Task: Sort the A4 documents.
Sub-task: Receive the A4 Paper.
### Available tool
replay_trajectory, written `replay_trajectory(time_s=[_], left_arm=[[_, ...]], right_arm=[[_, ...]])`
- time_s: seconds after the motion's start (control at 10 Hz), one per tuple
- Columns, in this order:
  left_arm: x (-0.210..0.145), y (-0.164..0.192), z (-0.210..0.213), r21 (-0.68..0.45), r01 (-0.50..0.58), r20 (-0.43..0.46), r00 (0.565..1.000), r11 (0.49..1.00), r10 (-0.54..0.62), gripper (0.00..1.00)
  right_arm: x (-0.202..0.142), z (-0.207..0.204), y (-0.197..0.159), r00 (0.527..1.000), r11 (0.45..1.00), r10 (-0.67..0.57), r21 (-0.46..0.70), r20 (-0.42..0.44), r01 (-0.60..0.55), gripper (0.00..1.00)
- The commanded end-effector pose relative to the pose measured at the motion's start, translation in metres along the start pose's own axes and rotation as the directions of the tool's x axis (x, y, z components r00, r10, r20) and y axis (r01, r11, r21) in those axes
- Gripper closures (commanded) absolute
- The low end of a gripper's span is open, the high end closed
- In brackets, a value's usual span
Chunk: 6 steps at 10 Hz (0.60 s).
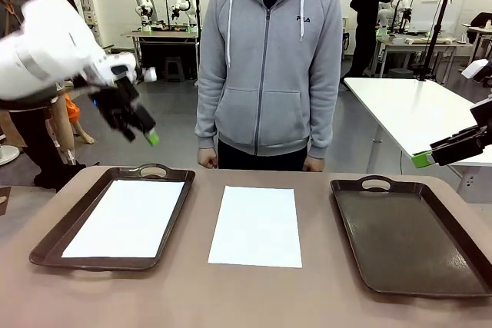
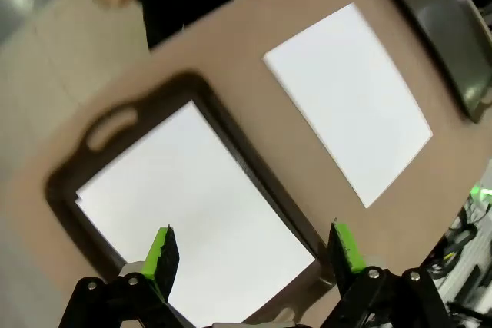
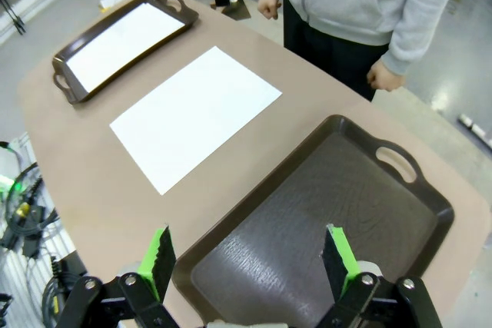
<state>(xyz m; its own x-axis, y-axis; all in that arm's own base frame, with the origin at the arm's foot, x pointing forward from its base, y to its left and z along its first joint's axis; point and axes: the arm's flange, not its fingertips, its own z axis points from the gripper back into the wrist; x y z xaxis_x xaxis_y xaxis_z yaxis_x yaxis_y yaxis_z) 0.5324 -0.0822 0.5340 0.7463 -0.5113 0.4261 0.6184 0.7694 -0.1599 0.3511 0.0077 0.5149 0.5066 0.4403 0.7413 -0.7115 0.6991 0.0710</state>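
One white A4 document [image 1: 256, 225] lies flat on the table's middle, also seen in the left wrist view [image 2: 350, 97] and the right wrist view [image 3: 194, 111]. Another white sheet [image 1: 127, 217] lies inside the left brown tray [image 1: 178, 211]. My left gripper [image 1: 144, 130] hangs open high above that tray's far end; its green fingertips [image 2: 163, 248] frame the sheet in the tray [image 2: 192, 228]. My right gripper [image 1: 421, 160] stands open above the far right of the empty right tray [image 1: 403, 228], with nothing between its fingers [image 3: 336, 254].
A person in a grey hoodie [image 1: 269, 59] stands at the table's far edge, hands [image 1: 207, 159] down at the sides. A white table [image 1: 415, 113] stands behind on the right. Bare tabletop lies around the middle sheet and along the front edge.
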Motion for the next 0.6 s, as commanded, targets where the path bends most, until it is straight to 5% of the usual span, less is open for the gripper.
replay_trajectory(time_s=[0.0, 0.2, 0.3, 0.4, 0.5], left_arm=[[-0.049, -0.008, 0.036, -0.06, 0.181, 0.183, 0.969, 0.982, -0.168, 0.0], [-0.078, -0.005, 0.062, -0.054, 0.263, 0.269, 0.933, 0.963, -0.24, 0.0], [-0.096, 0.003, 0.07, -0.001, 0.143, 0.315, 0.94, 0.99, -0.135, 0.0], [-0.113, 0.006, 0.076, -0.056, 0.148, 0.334, 0.935, 0.987, -0.121, 0.0], [-0.126, 0.005, 0.084, 0.006, 0.077, 0.359, 0.931, 0.997, -0.074, 0.0]], right_arm=[[-0.001, -0.002, -0.001, 1.0, 1.0, -0.002, 0.017, 0.007, 0.002, 0.0], [-0.001, -0.002, -0.001, 1.0, 1.0, -0.002, 0.017, 0.007, 0.002, 0.0], [-0.001, -0.002, -0.001, 1.0, 1.0, -0.002, 0.017, 0.007, 0.002, 0.0], [-0.001, -0.002, -0.001, 1.0, 1.0, -0.002, 0.017, 0.007, 0.002, 0.0], [-0.001, -0.002, -0.001, 1.0, 1.0, -0.002, 0.017, 0.007, 0.002, 0.0]])
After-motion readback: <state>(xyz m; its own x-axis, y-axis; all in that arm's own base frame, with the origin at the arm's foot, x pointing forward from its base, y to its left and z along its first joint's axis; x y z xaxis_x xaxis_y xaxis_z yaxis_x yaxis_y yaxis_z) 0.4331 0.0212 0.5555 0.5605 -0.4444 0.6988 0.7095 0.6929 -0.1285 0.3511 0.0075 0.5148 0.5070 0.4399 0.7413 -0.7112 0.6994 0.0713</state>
